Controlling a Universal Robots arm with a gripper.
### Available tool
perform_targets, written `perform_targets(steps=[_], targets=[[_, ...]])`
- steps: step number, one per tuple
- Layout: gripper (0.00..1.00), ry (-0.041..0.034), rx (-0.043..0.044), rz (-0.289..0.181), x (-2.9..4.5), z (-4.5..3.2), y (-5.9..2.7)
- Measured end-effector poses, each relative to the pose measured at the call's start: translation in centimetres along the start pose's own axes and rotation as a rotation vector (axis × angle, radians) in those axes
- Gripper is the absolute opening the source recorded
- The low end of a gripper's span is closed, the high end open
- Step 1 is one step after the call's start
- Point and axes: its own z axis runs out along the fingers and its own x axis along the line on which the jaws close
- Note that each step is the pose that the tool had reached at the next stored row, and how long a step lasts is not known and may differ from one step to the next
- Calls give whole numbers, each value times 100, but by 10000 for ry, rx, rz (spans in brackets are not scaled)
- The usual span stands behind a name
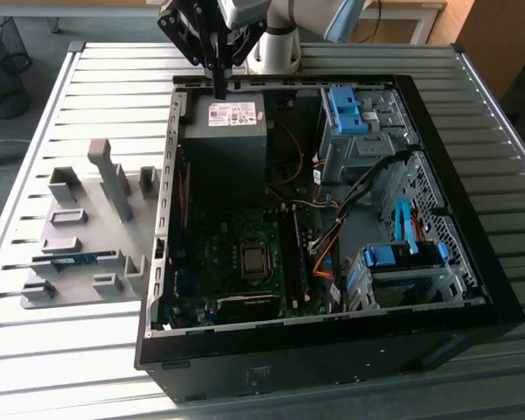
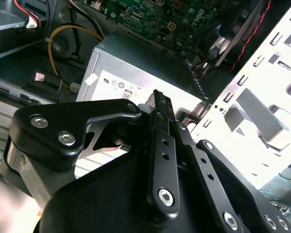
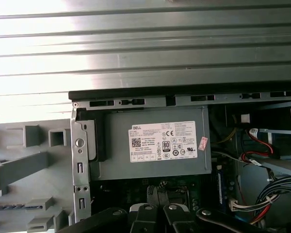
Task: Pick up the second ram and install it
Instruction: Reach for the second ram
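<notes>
A tray (image 1: 96, 232) lies on the exterior view's left of the computer case (image 1: 332, 359).

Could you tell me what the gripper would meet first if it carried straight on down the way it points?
Most likely the power supply, near its labelled end. The gripper hangs just above it, though the case rim is close and depth is unclear.
</notes>
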Motion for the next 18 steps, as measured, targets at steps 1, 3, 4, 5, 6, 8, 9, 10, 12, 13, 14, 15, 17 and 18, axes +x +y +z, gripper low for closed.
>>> perform_targets(steps=[1, 3, 4, 5, 6, 8, 9, 10, 12, 13, 14, 15, 17, 18], targets=[[11, 0, -1, 0, 2, 1, 0], [11, 0, 0, 0, 7, 1, -1], [11, 0, 0, 0, 9, 1, -1], [11, 0, 0, 0, 12, 1, -1], [11, 0, 0, 0, 14, 2, -1], [11, 0, 0, 0, 18, 2, -1], [11, 0, 0, 0, 20, 3, -2], [11, 0, 0, 0, 22, 3, -2], [11, 0, -1, 0, 27, 4, -2], [11, 0, 0, 0, 29, 4, -2], [11, 0, 0, 0, 31, 5, -3], [11, 0, -1, 0, 34, 5, -3], [11, 0, 0, 0, 39, 6, -3], [11, 0, 0, -1, 42, 7, -4]])
